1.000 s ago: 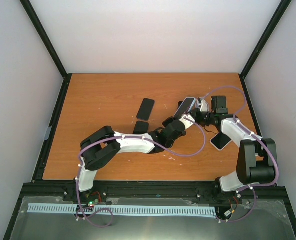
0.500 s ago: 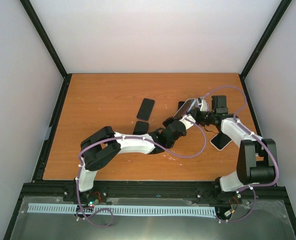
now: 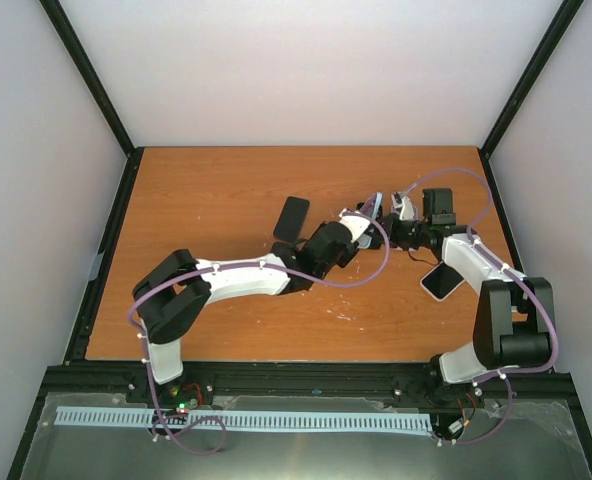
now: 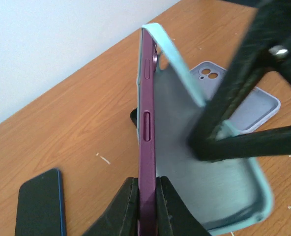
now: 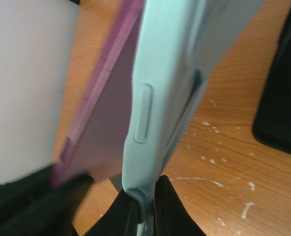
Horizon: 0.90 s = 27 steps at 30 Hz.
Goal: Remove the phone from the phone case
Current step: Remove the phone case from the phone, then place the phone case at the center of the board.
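**Item: phone-from-case extraction, both arms engaged, mid-separation.**

- **Phone** (image 4: 146,132): purple body, seen edge-on and upright, side buttons facing the left wrist view. It is held off the bench (image 3: 206,190), right of centre in the top view.
- **Left end effector** (image 4: 146,191): narrow, clamped on the lower edge of the phone at the bottom centre of its own view.
- **Phone case** (image 4: 194,196): pale blue-green shell with a grey inner face exposed. It is splayed away from the phone along the lower right. Its top corner meets the phone at the upper centre of the frame, near the camera end.
- **Right end effector** (image 5: 143,199): narrow, pinching the case rim at the bottom centre of the right wrist view.
- **Spare case** (image 4: 256,105): lilac, lying flat on the bench at the right.
- **Dark handset** (image 4: 40,206): flat on the bench at the lower left.

**Step in hand (judged):** peeling the shell off, mostly done, with only the top corner apparently seated.

**Next move calls for:** drawing the two grips apart so the last corner lets go. The clamp on the phone must stay firm, and the pull should run away from the camera end so the soft rim flexes rather than drags the phone along.

**Risk:** the phone slipping from its thin edge grip.
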Each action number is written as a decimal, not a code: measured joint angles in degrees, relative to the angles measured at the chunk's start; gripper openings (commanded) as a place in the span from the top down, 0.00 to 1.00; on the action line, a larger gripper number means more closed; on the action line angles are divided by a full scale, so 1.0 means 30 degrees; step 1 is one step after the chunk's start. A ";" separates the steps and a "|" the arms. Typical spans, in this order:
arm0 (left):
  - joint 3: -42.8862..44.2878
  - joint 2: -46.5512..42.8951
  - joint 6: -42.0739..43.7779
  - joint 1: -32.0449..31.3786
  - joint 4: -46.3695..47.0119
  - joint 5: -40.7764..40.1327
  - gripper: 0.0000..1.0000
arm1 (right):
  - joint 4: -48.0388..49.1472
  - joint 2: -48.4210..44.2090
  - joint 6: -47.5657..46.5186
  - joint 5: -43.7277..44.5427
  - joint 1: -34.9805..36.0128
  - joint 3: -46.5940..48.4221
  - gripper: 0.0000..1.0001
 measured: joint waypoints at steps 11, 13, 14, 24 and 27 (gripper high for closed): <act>-0.0896 -0.2259 -0.3198 0.1515 -0.0474 0.1290 1.00 | -0.0226 0.0058 -0.0772 0.1020 -0.0342 -0.0029 0.97; -0.1005 -0.2302 -0.3424 0.1566 -0.0488 0.1450 1.00 | -0.0299 0.0058 -0.0838 0.1027 -0.0342 -0.0029 0.97; -0.1064 -0.2317 -0.3497 0.1588 -0.0488 0.1472 1.00 | -0.0328 0.0058 -0.0874 0.1035 -0.0350 -0.0029 0.97; -0.1982 -0.3650 -0.3774 0.1778 -0.0495 0.1741 1.00 | -0.0437 0.0058 -0.1341 0.1093 -0.0459 -0.0029 0.97; -0.2251 -0.3956 -0.3767 0.2157 -0.0517 0.1209 0.99 | -0.0721 0.0058 -0.1457 0.1508 -0.0707 -0.0029 0.97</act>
